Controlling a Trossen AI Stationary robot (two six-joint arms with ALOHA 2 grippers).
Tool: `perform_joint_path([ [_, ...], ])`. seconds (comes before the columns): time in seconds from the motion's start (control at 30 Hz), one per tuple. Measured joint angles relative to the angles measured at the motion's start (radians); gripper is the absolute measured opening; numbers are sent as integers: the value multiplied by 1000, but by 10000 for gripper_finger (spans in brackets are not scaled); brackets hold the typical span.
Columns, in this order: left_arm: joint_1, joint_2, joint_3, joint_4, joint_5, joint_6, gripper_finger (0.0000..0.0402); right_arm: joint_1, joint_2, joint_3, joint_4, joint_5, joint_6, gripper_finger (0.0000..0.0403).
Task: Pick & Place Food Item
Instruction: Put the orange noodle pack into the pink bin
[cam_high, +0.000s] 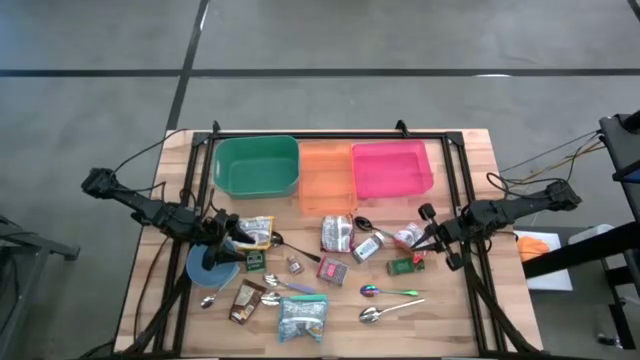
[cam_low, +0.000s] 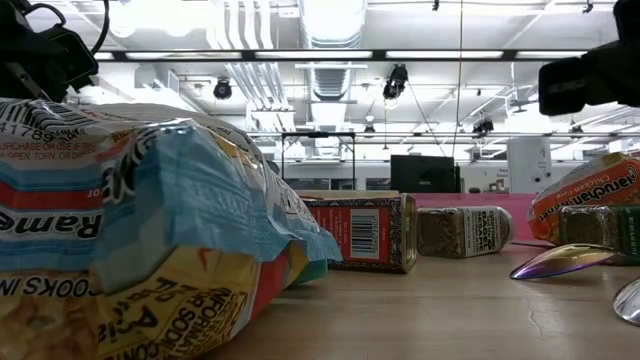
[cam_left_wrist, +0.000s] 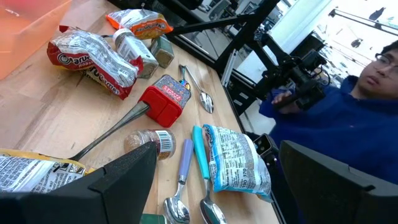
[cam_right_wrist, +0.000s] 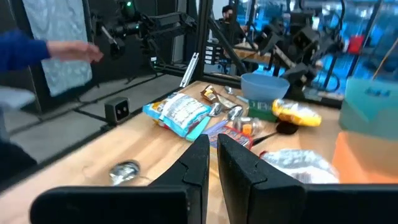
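On the wooden table (cam_high: 470, 160), below a row of three bins, food packets, small jars and spoons are being left scattered, so the task is being judged as barely begun: nothing is seen being carried, and every item is lying on the wood. The green bin (cam_high: 257, 166), the orange bin (cam_high: 326, 176) and the pink bin (cam_high: 391, 168) are standing side by side along the far edge, and nothing is seen inside any of them. The left gripper (cam_high: 222, 234) is being held wide open near the left edge, just beside a yellow packet (cam_high: 254, 232) and above a blue bowl (cam_high: 212, 266); nothing is being grasped between its fingers (cam_left_wrist: 118, 186). The right gripper (cam_high: 428, 237) is being kept clenched with nothing in it, near an orange packet (cam_high: 406, 237) on the right side. Near the middle, a silver ramen packet (cam_high: 337, 233) and a red box (cam_high: 333, 271) are lying well apart from both grippers. Which item is being chosen cannot be told; a grasp, a lift and a drop into a bin are all being judged as still to be done. A person in a blue top (cam_left_wrist: 336, 124) is being seen beyond the table.
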Motion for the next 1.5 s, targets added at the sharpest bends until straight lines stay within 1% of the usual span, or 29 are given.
perform_joint_path([
  [0.1,0,0,0,0,1,26,340,0,0,0,1,0,-38,29],
  [0.2,0,0,0,0,1,82,340,0,0,0,8,0,-25,29],
  [0.3,0,0,0,0,2,138,340,0,0,0,8,0,43,29],
  [0.43,0,0,0,11,-18,315,340,0,0,0,15,0,152,29],
  [0.5,0,0,0,47,-54,384,340,0,0,0,49,0,168,29],
  [0.57,0,0,0,94,-75,421,340,0,0,0,97,0,160,29],
  [0.77,0,0,0,142,-84,503,340,0,0,0,213,-1,153,29],
  [0.87,0,0,0,170,-83,494,340,0,0,0,251,0,153,29],
  [1.03,0,0,0,174,-97,370,340,0,0,0,268,-1,153,29],
  [1.13,0,0,0,182,-162,345,340,0,0,0,293,-1,152,29],
  [1.2,1,0,0,192,-218,357,340,0,0,0,317,1,124,29],
  [1.3,0,0,0,221,-271,360,340,0,0,0,352,1,85,29],
  [1.4,1,0,0,250,-310,360,340,0,0,0,354,3,146,29],
  [1.5,1,0,0,270,-365,388,340,0,0,0,348,53,184,29],
])
